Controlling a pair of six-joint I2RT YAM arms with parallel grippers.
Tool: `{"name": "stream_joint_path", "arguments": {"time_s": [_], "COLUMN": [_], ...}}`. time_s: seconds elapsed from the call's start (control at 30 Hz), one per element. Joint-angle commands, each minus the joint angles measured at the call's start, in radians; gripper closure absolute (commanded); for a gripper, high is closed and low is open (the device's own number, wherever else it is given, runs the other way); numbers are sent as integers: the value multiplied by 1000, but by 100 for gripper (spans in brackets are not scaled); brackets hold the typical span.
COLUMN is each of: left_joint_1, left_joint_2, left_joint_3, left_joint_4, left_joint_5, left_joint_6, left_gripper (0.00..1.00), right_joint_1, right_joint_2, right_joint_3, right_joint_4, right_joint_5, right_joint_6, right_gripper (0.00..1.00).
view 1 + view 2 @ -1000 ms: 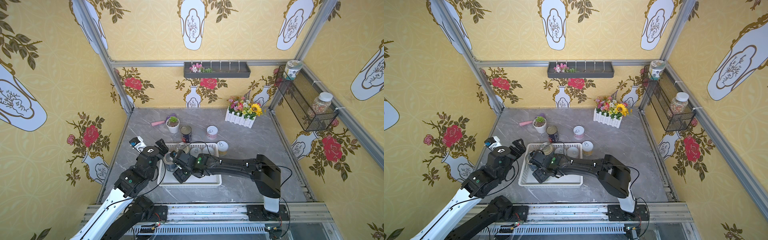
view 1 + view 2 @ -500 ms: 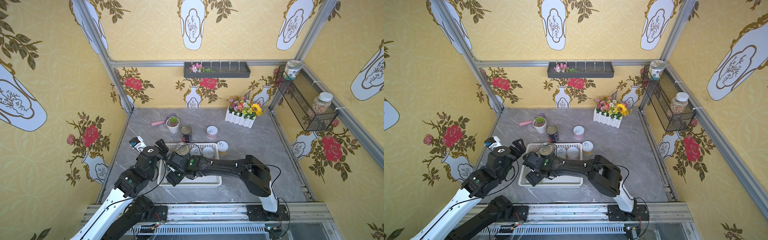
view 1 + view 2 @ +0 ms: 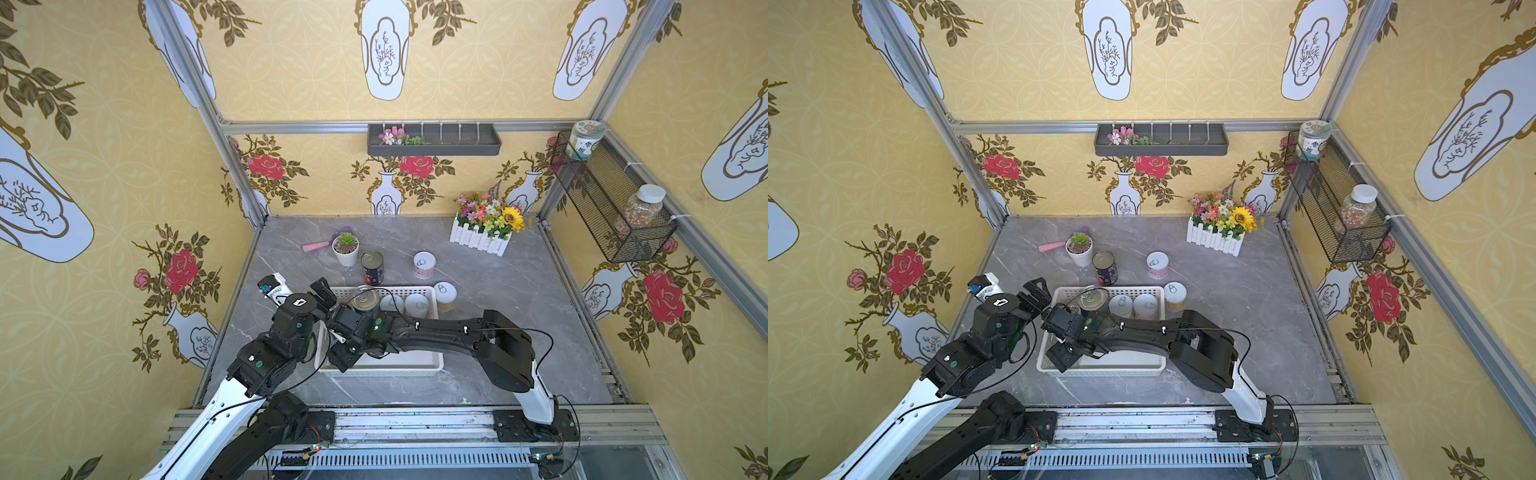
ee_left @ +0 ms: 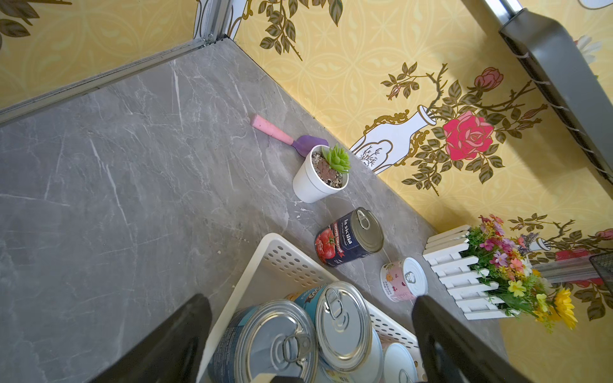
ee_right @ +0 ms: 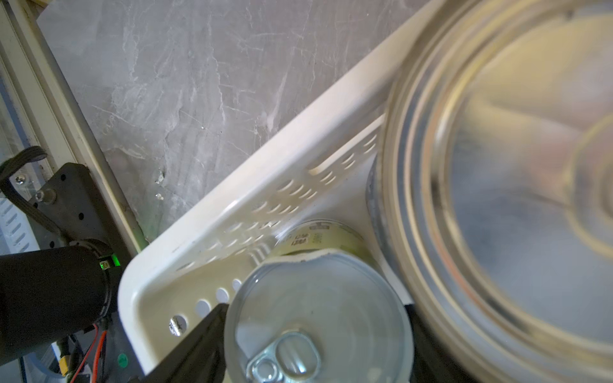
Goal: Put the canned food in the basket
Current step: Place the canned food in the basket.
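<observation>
while pinching small can [image 5: 318, 298] over basket [image 3: 386, 368] in right gripper [image 5: 315, 338], left gripper [image 4: 308, 325] agape and empty, leaves dark can [image 3: 372, 266], pink can [image 3: 424, 264], yellow can [image 3: 444, 296] outside, twelve to two o'clock.

walls: yellow floral wallpaper [image 3: 291, 62] | floor: grey marble tabletop [image 3: 519, 291] | frame: aluminium rails [image 3: 291, 126]

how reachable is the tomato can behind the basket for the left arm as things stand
Probably yes. The left pincer is open at the far corner of the basket, and the tomato can stands upright just beyond that rim, nothing between. The potted succulent crowds one side.
</observation>
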Motion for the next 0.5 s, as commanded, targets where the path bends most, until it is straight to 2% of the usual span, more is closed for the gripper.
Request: {"name": "stream_joint_path", "arguments": {"time_s": [0.0, 0.47], "left_joint_1": [1, -1], "left_joint_2": [-2, -5], "left_joint_3": [-5, -1], "left_joint_4": [14, 13], "left_joint_5": [0, 2], "left_joint_6": [6, 6], "left_gripper": [0, 0], "right_joint_1": [1, 4], "right_joint_2": [11, 78], "right_joint_3": [18, 69], "right_joint_4": [36, -3], "right_joint_5": [-3, 2], "right_joint_6": [10, 11], "right_gripper": [22, 19]}}
